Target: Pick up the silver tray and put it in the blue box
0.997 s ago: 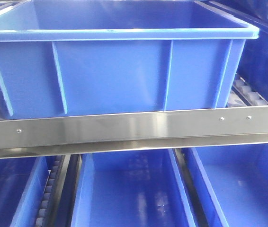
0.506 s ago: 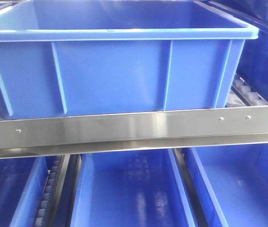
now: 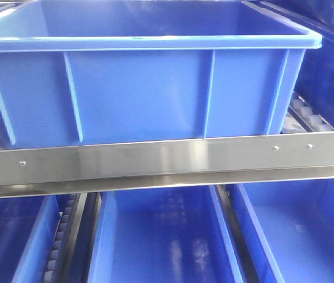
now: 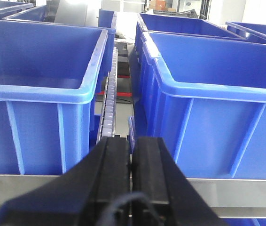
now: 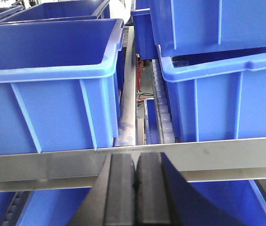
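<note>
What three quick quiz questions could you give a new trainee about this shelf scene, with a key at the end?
1. True or false: the silver tray can be seen in one of the three views.
2. In the front view, what runs below the blue box? A) a steel rail B) a wooden plank C) a red belt
3. How do the jaws of the left gripper and the right gripper stand?

Key
1. False. No view shows it.
2. A, the steel rail, with more blue crates on the level beneath.
3. Both are shut, pads together, with nothing between them.
</note>
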